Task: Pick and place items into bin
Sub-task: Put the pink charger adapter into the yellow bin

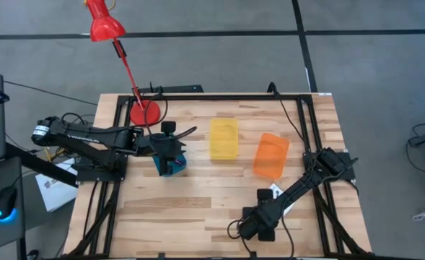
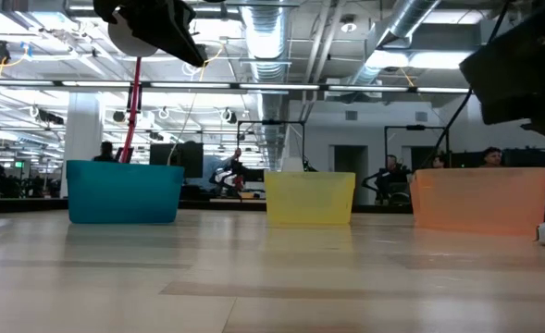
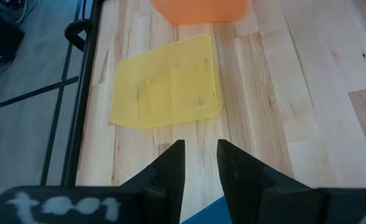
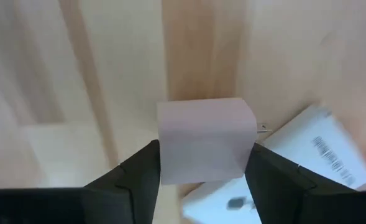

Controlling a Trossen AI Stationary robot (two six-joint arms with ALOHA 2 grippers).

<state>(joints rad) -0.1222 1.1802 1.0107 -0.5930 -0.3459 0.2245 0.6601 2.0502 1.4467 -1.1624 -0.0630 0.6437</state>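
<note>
Pink cube (image 4: 204,140) in right hand (image 4: 201,171), above card (image 4: 307,155).

Wood-plank table (image 1: 198,209) on grey floor (image 1: 385,65) with dark seams. Red lamp (image 1: 105,25) at table's far-left corner. Behind table: open hall, ceiling ducts (image 2: 411,18), strip lights, people (image 2: 390,176) at distant desks.

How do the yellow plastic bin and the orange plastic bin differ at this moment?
The yellow translucent plastic bin sits mid-table, squared to the wooden table's edges; the orange translucent plastic bin lies farther toward the right arm's side, turned at a slant. Yellow is paler, orange deeper. Both are shallow, open-topped rectangular bins of similar size.
</note>
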